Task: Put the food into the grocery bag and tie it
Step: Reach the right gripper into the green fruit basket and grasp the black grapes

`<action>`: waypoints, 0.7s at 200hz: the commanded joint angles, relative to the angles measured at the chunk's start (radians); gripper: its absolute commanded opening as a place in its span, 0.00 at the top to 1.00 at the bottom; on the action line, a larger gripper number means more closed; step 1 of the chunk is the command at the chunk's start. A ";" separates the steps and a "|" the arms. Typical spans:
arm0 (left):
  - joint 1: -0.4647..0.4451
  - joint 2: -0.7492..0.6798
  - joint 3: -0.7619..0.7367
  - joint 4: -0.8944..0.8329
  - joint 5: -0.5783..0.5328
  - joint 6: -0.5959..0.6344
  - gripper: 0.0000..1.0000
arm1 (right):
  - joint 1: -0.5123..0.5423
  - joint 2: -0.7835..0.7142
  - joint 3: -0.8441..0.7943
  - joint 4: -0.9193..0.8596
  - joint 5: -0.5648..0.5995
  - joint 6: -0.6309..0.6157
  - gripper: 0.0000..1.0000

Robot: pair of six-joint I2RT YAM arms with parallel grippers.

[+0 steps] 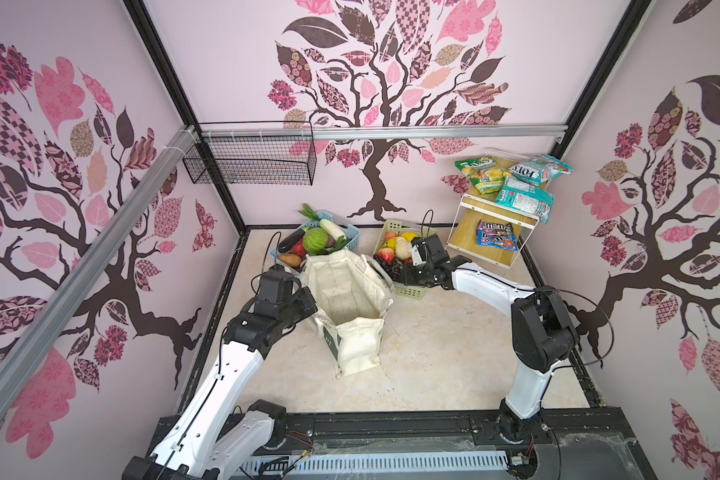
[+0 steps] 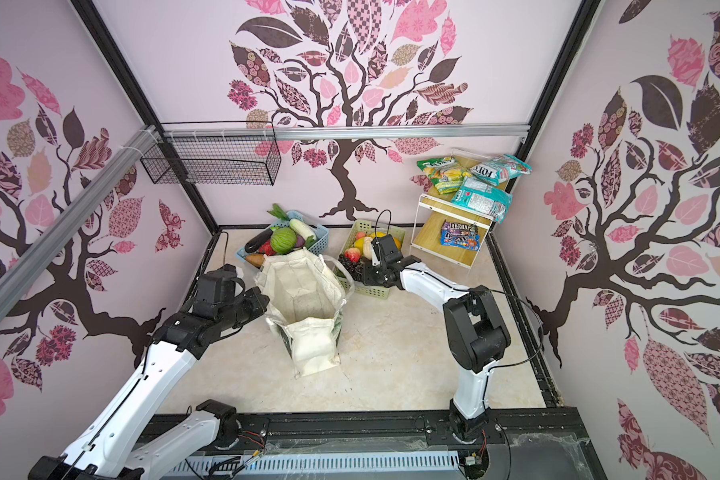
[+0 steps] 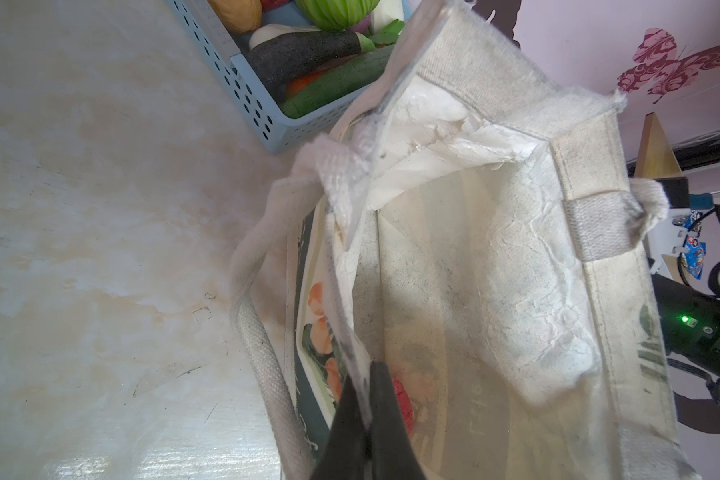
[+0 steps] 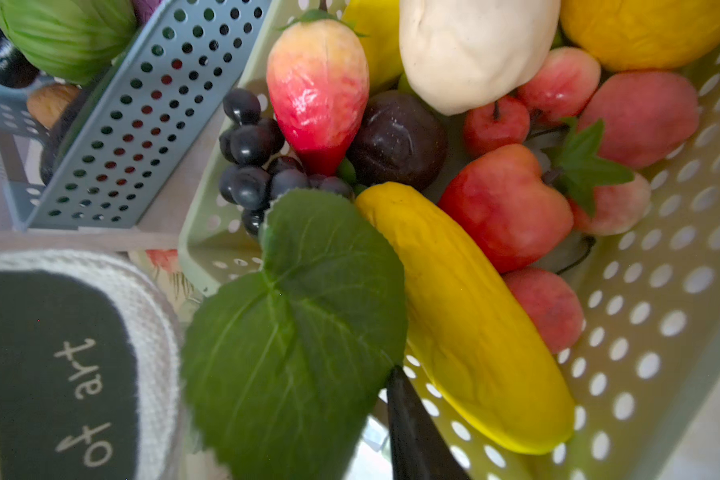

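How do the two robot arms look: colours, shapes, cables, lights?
Both the left arm and right arm have white links joined by bulky black joints. Thin black cables loop outside them. The fingers are black and tapered. One green light glows on the right arm.

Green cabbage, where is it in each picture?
In a top view: green cabbage in the blue basket, behind the grocery bag.
In a top view: same place, in the blue basket.
Left wrist: a cropped piece, in the basket past the bag's rim.
Right wrist: cropped, in the basket beside the pale green basket.
Shared landmark: the blue basket, in all four.
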 commanded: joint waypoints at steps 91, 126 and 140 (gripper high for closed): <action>0.005 -0.008 -0.008 0.014 0.007 -0.003 0.98 | 0.004 -0.049 0.051 -0.028 0.004 -0.008 0.95; 0.004 -0.009 -0.009 0.014 0.010 0.000 0.98 | 0.003 -0.094 0.074 -0.045 0.005 -0.022 0.96; 0.005 -0.009 -0.009 0.020 0.017 -0.002 0.98 | 0.004 -0.111 0.094 -0.056 0.006 -0.030 0.97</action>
